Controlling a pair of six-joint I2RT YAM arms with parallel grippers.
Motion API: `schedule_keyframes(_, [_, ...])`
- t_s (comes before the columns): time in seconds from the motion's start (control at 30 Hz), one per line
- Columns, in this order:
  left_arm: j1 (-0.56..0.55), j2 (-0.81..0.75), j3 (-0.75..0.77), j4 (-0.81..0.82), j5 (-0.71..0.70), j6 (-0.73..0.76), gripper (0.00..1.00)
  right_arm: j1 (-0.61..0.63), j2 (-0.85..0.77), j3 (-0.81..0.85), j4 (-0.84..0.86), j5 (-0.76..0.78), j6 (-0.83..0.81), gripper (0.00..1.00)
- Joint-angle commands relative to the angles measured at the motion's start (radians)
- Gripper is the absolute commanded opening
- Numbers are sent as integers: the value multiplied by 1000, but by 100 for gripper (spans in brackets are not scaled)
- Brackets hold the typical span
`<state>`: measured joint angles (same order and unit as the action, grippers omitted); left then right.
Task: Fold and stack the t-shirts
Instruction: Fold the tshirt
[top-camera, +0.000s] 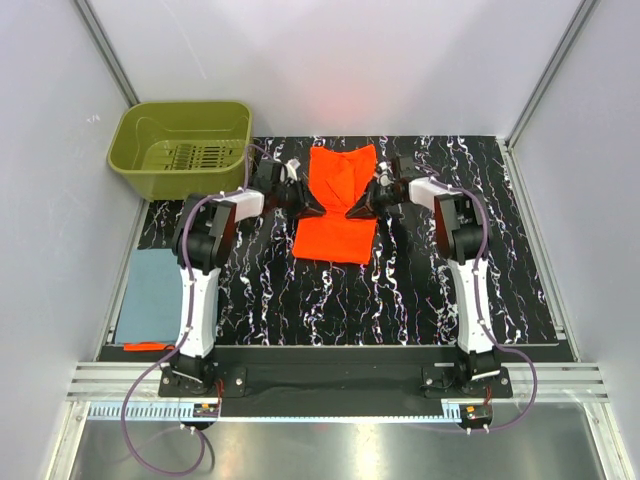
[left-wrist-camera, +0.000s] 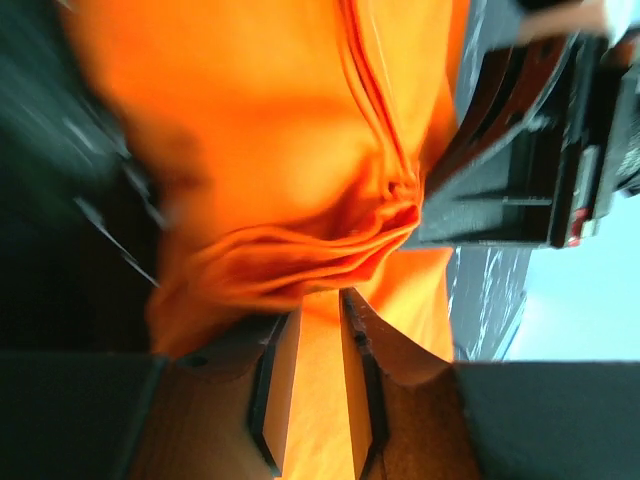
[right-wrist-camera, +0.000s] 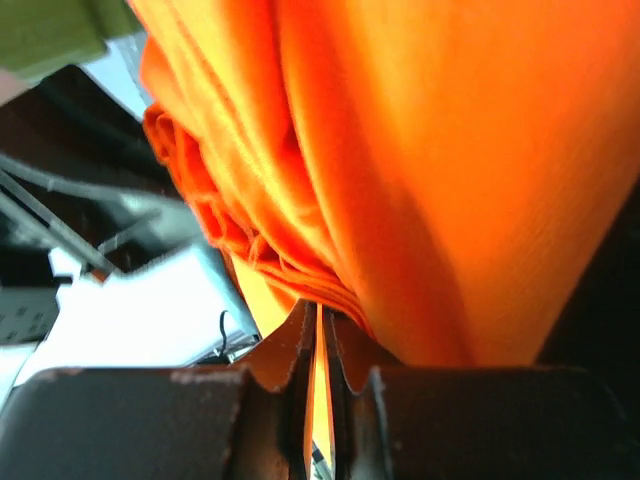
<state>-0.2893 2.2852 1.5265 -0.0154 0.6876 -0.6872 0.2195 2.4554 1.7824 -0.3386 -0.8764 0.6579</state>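
Orange t-shirt (top-camera: 336, 235) is lying mid-surface, toward the far edge, long axis running near to far. The surface (top-camera: 420, 290) is black with white marbling. The shirt's near part is sitting flat as a rough rectangle. The far part is looking looser and creased.

Both tools are at its waist from opposite sides, and the cloth is necking in between them.

Left tool (top-camera: 312, 208) is coming in from the shirt's left edge. In its wrist view, orange cloth is filling the narrow gap between the fingers (left-wrist-camera: 275, 390) and folds are gathering just ahead of the tips, so I'm reading it as part open at the shirt.

Right tool (top-camera: 357, 208) is coming in from the right edge. Its fingers (right-wrist-camera: 280, 350) are sitting almost together with a thin sliver of orange between them and a bunched wad of cloth right at the tips, so it is clamped on the shirt.

The two tools are facing each other, close but apart, with cloth bridging them.

Blue-grey t-shirt (top-camera: 150, 295) is lying as a flat folded rectangle at the near-left corner, just beside the left arm and well apart from the orange one.

Olive basket (top-camera: 180, 145) is sitting at the far-left corner.
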Motion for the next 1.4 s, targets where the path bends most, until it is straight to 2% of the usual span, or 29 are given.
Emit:
schedule_keyframes(0.0, [41, 51, 47, 81, -7, 18, 29, -63, 16, 12, 75, 10, -3, 12])
schedule_keyframes(0.1, [42, 28, 89, -67, -40, 145, 35, -126, 11, -20, 66, 5, 8, 15])
schedule_keyframes(0.13, [39, -28, 80, -84, -46, 164, 37, -138, -4, -31, 56, 5, -1, 16])
schedule_keyframes(0.23, [33, -130, 20, -144, -54, 205, 43, -151, -102, -35, -81, 60, -88, 29])
schedule_keyframes(0.37, [13, -324, -106, -166, -66, 193, 47, -144, -237, -52, -157, 60, -100, 37])
schedule_keyframes(0.5, [-20, -400, -186, -161, -66, 157, 47, -108, -328, -119, -175, 60, -70, 41])
schedule_keyframes(0.6, [-60, -415, -229, -127, -56, 120, 46, -49, -372, -167, -172, 64, -70, 42])
schedule_keyframes(0.8, [-126, -351, -275, -34, -45, 77, 42, 69, -348, -242, -151, 11, -92, 32])
schedule_keyframes(1.03, [-99, -268, -374, -12, -86, 132, 40, 15, -349, -500, -99, 43, -162, 27])
schedule_keyframes(1.23, [-99, -328, -534, 40, -96, 133, 40, -116, -465, -659, -82, 94, -178, 24])
schedule_keyframes(1.37, [-108, -421, -638, 94, -86, 85, 40, -137, -553, -670, -120, 132, -191, 25])
